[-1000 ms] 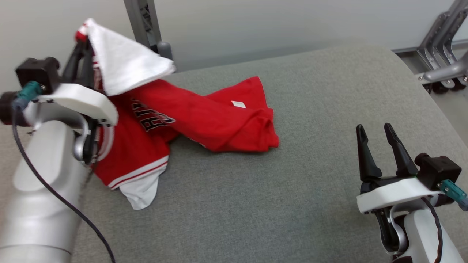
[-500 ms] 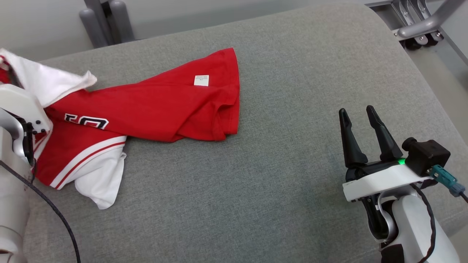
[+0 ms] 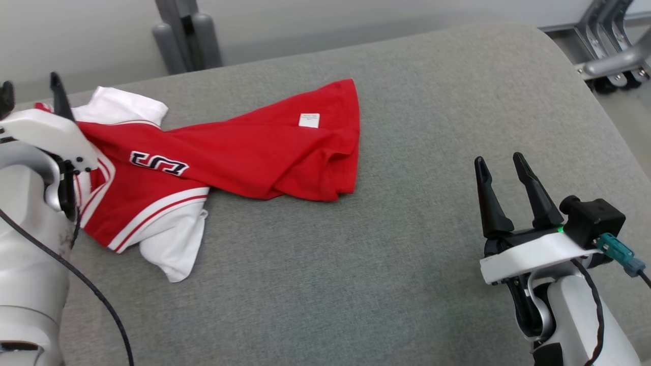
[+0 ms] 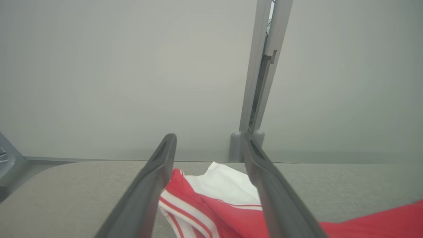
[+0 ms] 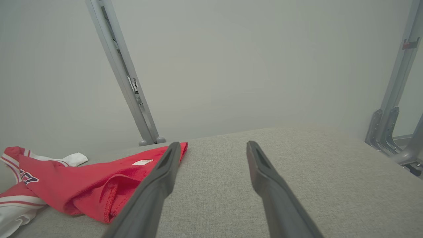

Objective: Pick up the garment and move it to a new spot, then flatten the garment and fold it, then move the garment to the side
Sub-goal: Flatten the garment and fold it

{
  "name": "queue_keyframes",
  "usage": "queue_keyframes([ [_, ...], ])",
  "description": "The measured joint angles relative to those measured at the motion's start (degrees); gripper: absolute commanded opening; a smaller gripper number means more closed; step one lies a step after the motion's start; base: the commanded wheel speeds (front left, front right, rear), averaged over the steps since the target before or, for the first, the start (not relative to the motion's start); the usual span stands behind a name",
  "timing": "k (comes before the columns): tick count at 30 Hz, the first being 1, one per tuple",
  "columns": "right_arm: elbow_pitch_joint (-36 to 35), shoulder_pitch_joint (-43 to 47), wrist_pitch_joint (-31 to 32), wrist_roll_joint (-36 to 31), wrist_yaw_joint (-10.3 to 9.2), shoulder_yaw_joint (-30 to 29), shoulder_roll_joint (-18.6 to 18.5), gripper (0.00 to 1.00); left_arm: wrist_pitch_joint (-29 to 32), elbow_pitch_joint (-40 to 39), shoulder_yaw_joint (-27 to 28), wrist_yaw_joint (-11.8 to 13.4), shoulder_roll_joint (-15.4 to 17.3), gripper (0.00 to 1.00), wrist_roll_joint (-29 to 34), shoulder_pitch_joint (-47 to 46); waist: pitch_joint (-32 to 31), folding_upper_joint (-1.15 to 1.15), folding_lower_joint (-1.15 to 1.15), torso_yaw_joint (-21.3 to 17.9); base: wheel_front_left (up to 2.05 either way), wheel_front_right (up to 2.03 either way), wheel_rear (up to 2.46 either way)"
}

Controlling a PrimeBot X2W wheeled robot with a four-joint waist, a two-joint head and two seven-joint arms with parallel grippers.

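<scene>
The garment (image 3: 229, 152) is a red jersey with white striped trim and dark lettering, lying crumpled on the left half of the grey padded table (image 3: 396, 264). It also shows low in the left wrist view (image 4: 218, 198) and at the left of the right wrist view (image 5: 86, 185). My left gripper (image 3: 30, 94) stands open at the far left, just above the jersey's white collar end, with nothing between its fingers (image 4: 155, 178). My right gripper (image 3: 501, 165) stands open at the lower right, well apart from the cloth.
A grey metal post (image 3: 185, 33) rises behind the table's far edge near the jersey. A metal frame on castors (image 3: 605, 56) stands off the table's right side. The table's rounded right edge (image 3: 610, 132) is close to my right arm.
My left gripper has opened and let go of the jersey's white end, which has dropped onto the table. The head camera has shifted. The right gripper stays open.
</scene>
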Motion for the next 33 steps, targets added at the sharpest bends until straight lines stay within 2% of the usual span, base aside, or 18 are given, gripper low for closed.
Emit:
queue_keyframes([
  [6,0.53,1.6,0.0,-1.63,0.0,-2.2,-0.01,1.0,-0.13,-13.68,0.34,-1.91,-2.78,1.0,1.0,5.62,-3.16,0.0,0.0,3.61,0.0,0.0,0.0],
  [11,1.12,3.35,0.0,-2.92,0.0,-3.6,-0.02,1.0,-0.14,-26.53,0.92,-2.8,-5.23,1.0,3.5,15.67,-6.37,0.0,0.0,6.75,0.0,0.0,0.0],
  [17,1.57,5.65,0.0,-3.86,0.0,-4.95,-0.01,1.0,-0.14,-38.19,0.83,-3.18,-8.34,1.0,7.22,29.58,-10.31,0.0,0.0,10.04,0.0,0.0,0.0],
  [23,1.71,6.88,0.0,-4.09,0.0,-5.31,0.01,1.0,-0.16,-46.57,1.87,-2.65,-11.12,1.0,8.76,40.63,-13.0,0.0,0.0,12.44,0.0,0.0,0.0],
  [33,2.09,8.2,0.0,-4.2,0.0,-5.23,-0.01,1.0,-0.22,-52.27,0.92,-0.87,-12.95,1.0,8.81,52.21,-14.73,0.0,0.0,13.93,0.0,0.0,0.0],
])
